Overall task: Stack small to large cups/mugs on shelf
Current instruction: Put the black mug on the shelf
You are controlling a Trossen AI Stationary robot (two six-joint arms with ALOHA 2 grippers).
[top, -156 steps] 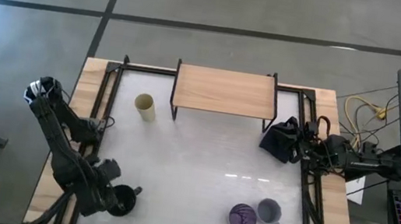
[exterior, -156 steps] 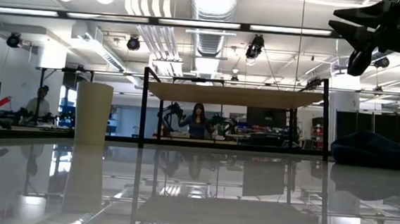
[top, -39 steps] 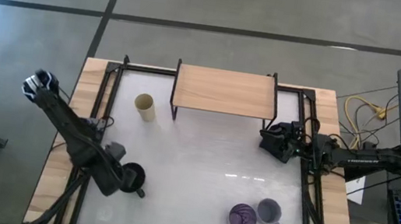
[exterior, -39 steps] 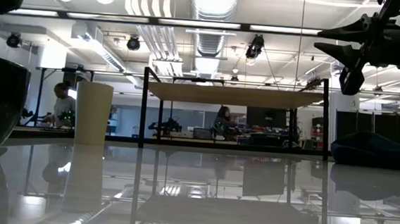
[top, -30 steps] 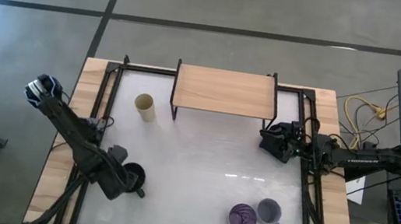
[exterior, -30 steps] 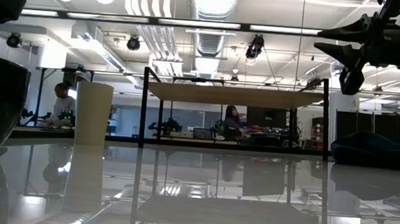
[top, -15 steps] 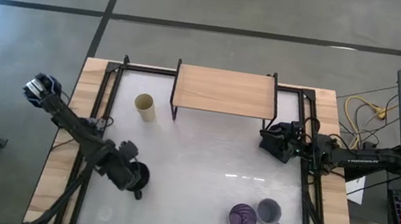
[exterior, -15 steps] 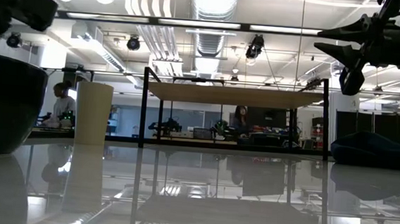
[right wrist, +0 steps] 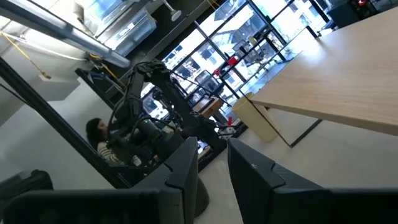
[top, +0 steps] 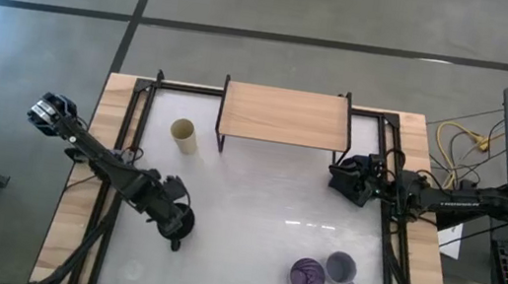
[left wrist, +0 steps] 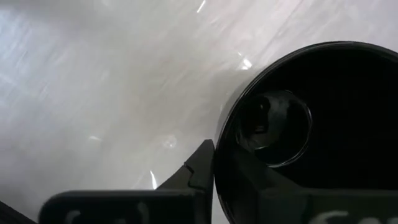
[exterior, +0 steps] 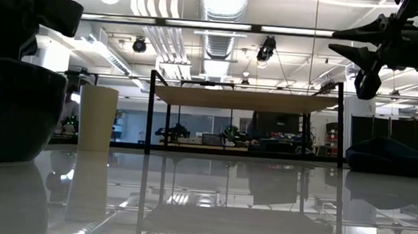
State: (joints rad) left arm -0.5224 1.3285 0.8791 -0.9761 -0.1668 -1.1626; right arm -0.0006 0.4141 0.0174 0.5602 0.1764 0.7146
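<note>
The black mug (top: 182, 224) stands upright at the table's near left, its handle (top: 175, 243) pointing toward the near edge, and my left gripper (top: 171, 212) is shut on its rim. The cream cup (top: 183, 136) stands on its base at the far left, beside the shelf (top: 284, 116). The purple tumbler (top: 306, 276) and the lavender mug (top: 343, 269) stand side by side at the near right. My right gripper (top: 337, 174) hovers at the right by the shelf's leg, its fingers a narrow gap apart with nothing between them (right wrist: 212, 155). My left gripper holds the black mug by its rim (left wrist: 225, 134), on the side toward the table's left. One finger (left wrist: 200, 167) is outside the wall and the other reaches inside the mug. The fingers point nearly straight down. In the low view the mug (exterior: 10, 110) is upright with its base at table level.
A dark navy cloth lump (top: 360, 180) lies at the right edge, beneath my right gripper. The shelf's wooden top (exterior: 247, 100) stands on thin black legs at the far middle. The white table between the shelf and the near cups is bare.
My left gripper has swung from the mug's left side toward the table's right, onto the mug's rim. The black mug has shifted a little toward the right and stayed upright. My right arm has moved a little.
</note>
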